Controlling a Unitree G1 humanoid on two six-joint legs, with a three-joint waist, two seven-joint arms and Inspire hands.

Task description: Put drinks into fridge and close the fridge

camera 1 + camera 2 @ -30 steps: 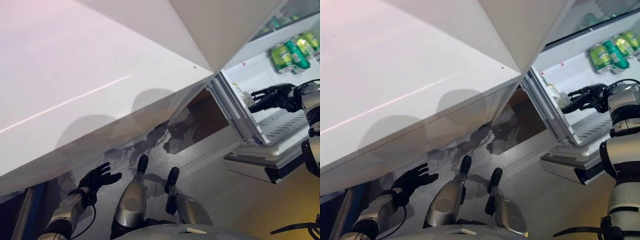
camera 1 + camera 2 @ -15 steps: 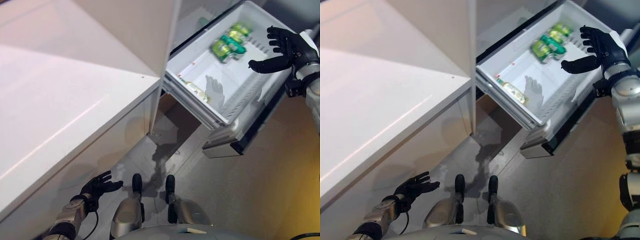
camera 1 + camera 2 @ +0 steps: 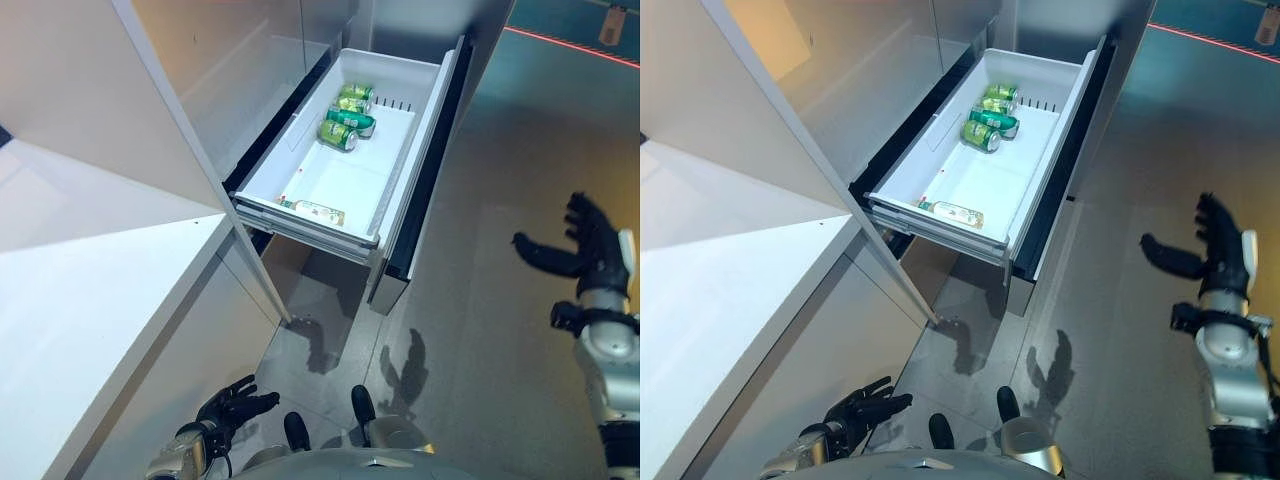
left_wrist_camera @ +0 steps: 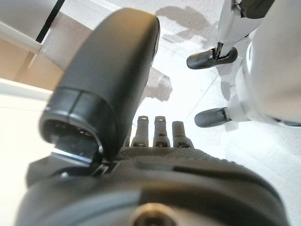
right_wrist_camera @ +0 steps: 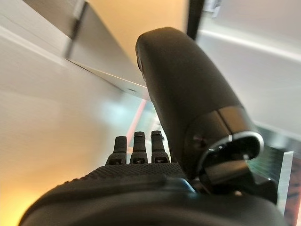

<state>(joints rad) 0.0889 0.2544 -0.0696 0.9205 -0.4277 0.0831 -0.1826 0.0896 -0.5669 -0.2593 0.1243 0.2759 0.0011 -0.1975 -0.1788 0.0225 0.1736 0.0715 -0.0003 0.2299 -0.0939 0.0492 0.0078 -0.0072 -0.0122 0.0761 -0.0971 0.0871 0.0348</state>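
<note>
- White plastic fridge drawer (image 3: 400, 150): standing pulled fully out of the fridge (image 3: 260, 60), still open.
- Green drink cans (image 3: 347, 112): lying on their sides in a cluster at the far end of the drawer, close beside one another.
- Bottle (image 3: 318, 211): lying on its side at the near end of the drawer, just inside the front wall, well apart from the cans.
- Right hand (image 3: 585, 255): hovering over the grey floor (image 3: 480, 330), well apart from the drawer; fingers spread nearly straight, thumb held out, holding nothing.
- Left hand (image 3: 232, 409): hanging low beside the white bench (image 3: 100, 330), near the floor; fingers relaxed and splayed, gripping nothing.
- Progress, as judged: drinks are sitting inside the drawer and neither hand is carrying one, so loading is looking done or nearly so; pushing the drawer shut is remaining.
- Change from half a second ago: the whole view is swinging round, so most of the shift is the camera's. The right hand, then raised right at the drawer's far side, is now sitting clear of it over the floor. The left hand is staying low and idle.
</note>
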